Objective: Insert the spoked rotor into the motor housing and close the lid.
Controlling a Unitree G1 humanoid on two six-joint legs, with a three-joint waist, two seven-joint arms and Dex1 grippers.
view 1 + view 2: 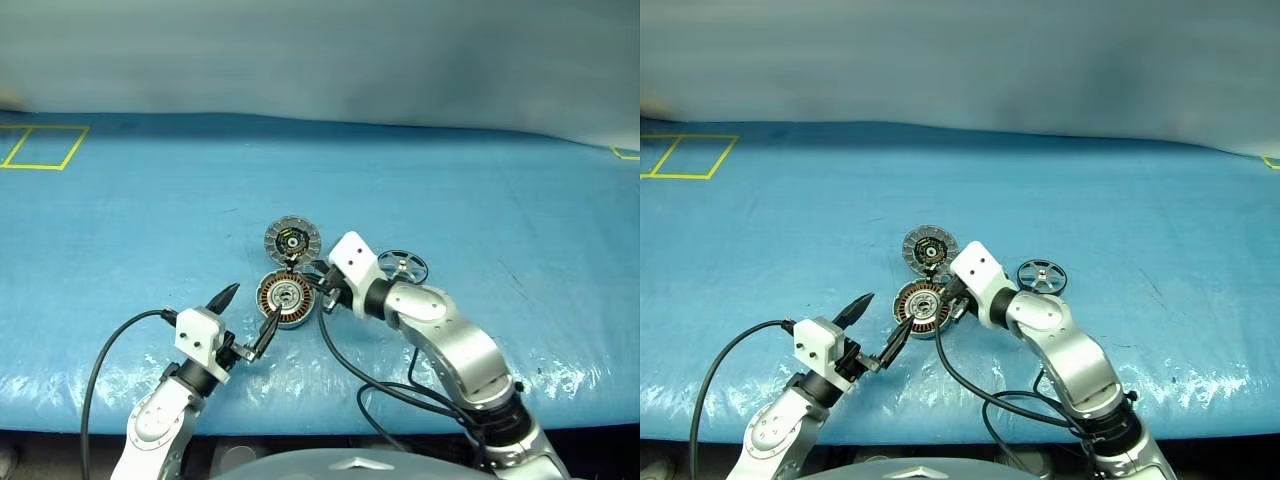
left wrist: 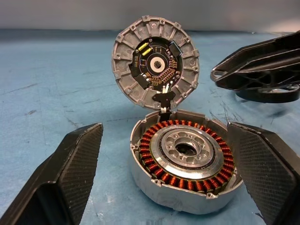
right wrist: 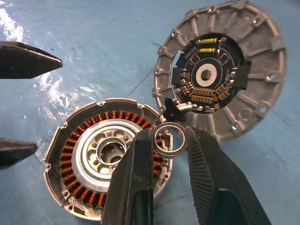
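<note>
The motor housing (image 1: 283, 299) sits open on the blue table, copper windings showing. Just beyond it the lid (image 1: 292, 240) lies with its ribbed face and dark circuit centre up, joined to the housing by a short wire. To the right, the spoked rotor (image 1: 400, 268) lies flat on the table. My right gripper (image 3: 168, 136) hangs over the housing's far right rim, shut on a small thin silver ring (image 3: 169, 153). My left gripper (image 2: 164, 131) is open wide at the near left, its fingers pointing towards the housing (image 2: 185, 164), not touching it.
The blue cloth-covered table (image 1: 480, 200) stretches wide on all sides. Yellow tape marks (image 1: 40, 147) lie at its far left corner. Black cables (image 1: 100, 360) trail from both wrists over the front edge.
</note>
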